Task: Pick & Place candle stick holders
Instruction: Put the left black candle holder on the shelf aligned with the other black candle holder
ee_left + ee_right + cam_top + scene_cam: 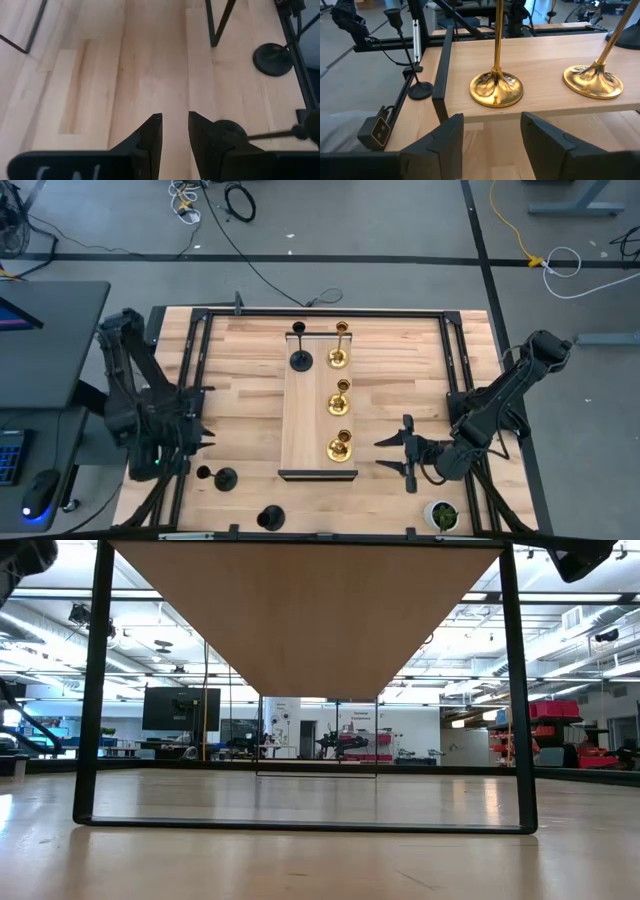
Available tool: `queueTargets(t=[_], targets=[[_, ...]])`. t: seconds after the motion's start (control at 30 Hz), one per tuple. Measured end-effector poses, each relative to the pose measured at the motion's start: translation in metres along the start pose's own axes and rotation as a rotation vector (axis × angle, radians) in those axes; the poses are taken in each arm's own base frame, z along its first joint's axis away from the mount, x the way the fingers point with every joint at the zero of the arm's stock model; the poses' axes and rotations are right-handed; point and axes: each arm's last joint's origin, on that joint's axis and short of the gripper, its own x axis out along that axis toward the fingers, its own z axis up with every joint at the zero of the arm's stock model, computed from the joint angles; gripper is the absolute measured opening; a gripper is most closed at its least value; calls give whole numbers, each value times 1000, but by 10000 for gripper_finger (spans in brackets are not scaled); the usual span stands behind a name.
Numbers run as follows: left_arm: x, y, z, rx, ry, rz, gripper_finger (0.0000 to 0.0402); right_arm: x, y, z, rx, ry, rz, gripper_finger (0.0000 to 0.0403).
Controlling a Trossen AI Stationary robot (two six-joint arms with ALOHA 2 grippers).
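Observation:
A raised wooden shelf (pixel 312 415) stands mid-table. On it stand three gold candle stick holders (pixel 341 446) (pixel 340 402) (pixel 339 358) and one black one (pixel 299 360), each on its round base. Two more black holders (pixel 225 477) (pixel 270 518) stand on the table near its near left edge. My right gripper (pixel 388 455) is open and empty, level, just right of the shelf. It faces the nearest gold holder's base (pixel 496 90). My left gripper (pixel 200 437) is open and empty above the table's left side, with a black holder's base (pixel 227 129) beside it.
A black frame (pixel 200 340) runs round the table. The shelf stands on thin black legs (pixel 95 700), with open room under it. A small green plant in a white pot (pixel 441 515) stands at the near right, close to the near side of my right gripper.

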Motion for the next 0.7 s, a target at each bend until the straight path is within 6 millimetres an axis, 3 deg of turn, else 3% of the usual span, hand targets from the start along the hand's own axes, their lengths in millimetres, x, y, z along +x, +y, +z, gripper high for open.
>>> queueTargets(t=[0.37, 0.7], targets=[[1, -10, -47, -54, -100, -125, 96, 0, 0, 0, -3, -3, -9, 196], [6, -22, -64, -92, -193, -255, 96, 0, 0, 0, -3, -3, -9, 196]])
